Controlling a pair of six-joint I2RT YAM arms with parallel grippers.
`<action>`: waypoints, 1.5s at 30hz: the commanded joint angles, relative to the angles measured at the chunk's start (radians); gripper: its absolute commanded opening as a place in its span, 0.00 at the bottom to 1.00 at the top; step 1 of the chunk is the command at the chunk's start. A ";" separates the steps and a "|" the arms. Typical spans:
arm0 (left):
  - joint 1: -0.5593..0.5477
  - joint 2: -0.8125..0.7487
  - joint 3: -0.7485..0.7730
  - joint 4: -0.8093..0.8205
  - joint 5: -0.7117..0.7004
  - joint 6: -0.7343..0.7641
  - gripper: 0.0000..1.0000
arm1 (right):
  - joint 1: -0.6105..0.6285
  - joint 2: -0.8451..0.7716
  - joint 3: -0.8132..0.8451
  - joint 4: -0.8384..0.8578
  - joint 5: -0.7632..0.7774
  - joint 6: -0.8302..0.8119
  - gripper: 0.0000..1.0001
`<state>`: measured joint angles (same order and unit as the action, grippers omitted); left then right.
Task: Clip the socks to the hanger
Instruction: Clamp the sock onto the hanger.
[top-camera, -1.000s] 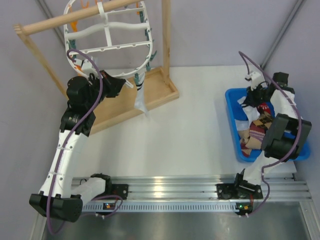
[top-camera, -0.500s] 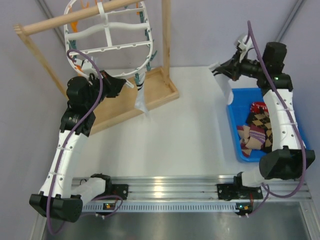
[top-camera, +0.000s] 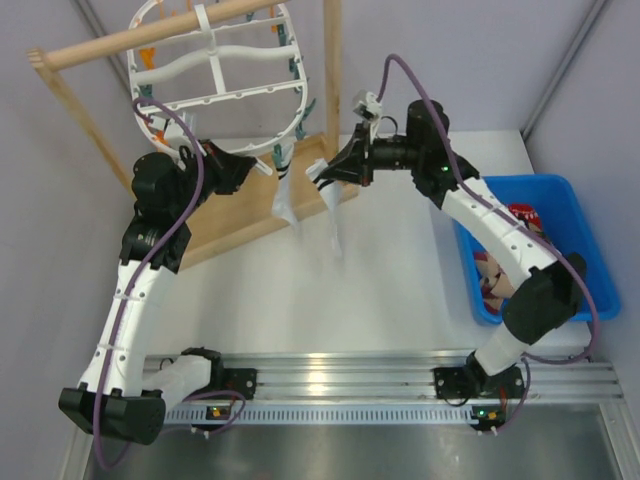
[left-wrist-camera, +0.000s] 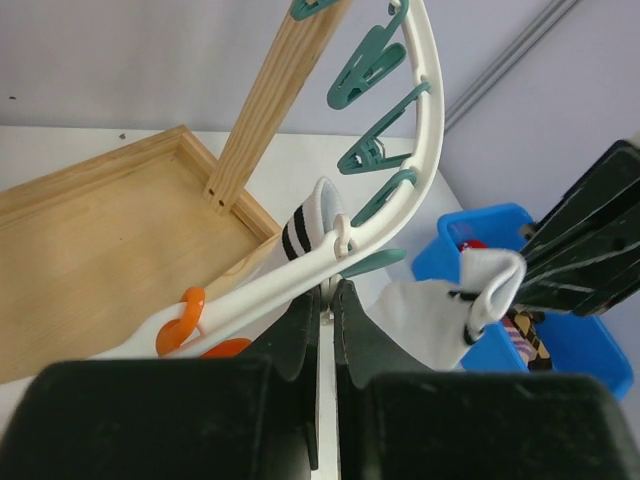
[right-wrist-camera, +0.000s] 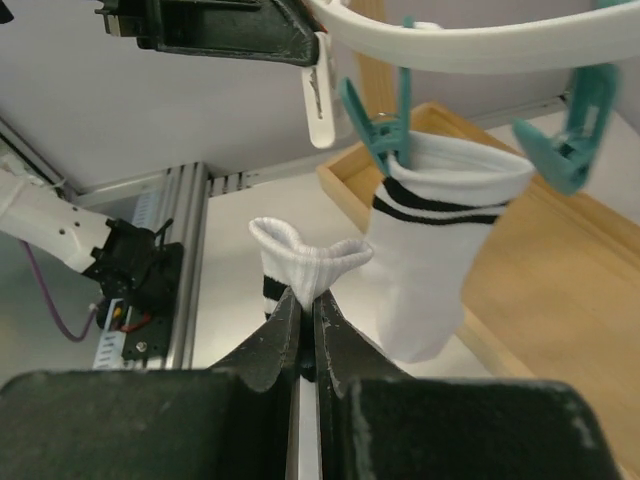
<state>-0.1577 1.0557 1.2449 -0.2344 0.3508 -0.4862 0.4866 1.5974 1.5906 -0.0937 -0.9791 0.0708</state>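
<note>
my left claw (left-wrist-camera: 325, 300) is clamped fully closed on the lower rim of the hanger (top-camera: 215, 97), pinching the white plastic just beside an orange clip (left-wrist-camera: 185, 312). the hanger hangs from the pole of the wooden rack (top-camera: 150, 38), above the rack's tray base at the far left of the table (top-camera: 380, 290).

my right claw (right-wrist-camera: 308, 305) is reached across to the hanger's right side. its fingers are pressed together on the cuff of a white sock (right-wrist-camera: 300, 255), and the dark-banded fabric bunches up out of the pinch. from the top camera the rest of that sock dangles below the claw, over the table near the corner of the tray.

close beside it hangs a clipped sock (right-wrist-camera: 440, 240), also white with dark cuff bands. a teal clip (right-wrist-camera: 385, 130) on the rim holds it by the cuff. i cannot tell whether the two socks touch. a second teal clip on the rim, just right of the clipped sock, holds nothing.

the other socks (top-camera: 492, 278) lie in the blue bin (top-camera: 555, 182) at the right edge of the table, well apart from the hanger. my right arm hides part of that pile.
</note>
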 joint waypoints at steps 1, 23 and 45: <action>0.001 -0.007 0.005 0.049 0.051 -0.038 0.00 | 0.091 0.045 0.005 0.152 0.011 0.082 0.00; 0.001 0.015 -0.007 0.106 0.174 -0.103 0.00 | 0.176 0.185 0.040 0.292 0.048 0.116 0.00; 0.001 0.017 -0.028 0.093 0.186 -0.081 0.00 | 0.185 0.226 0.103 0.310 0.045 0.132 0.00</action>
<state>-0.1513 1.0714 1.2339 -0.1551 0.4820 -0.5735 0.6537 1.8282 1.6272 0.1432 -0.9283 0.1959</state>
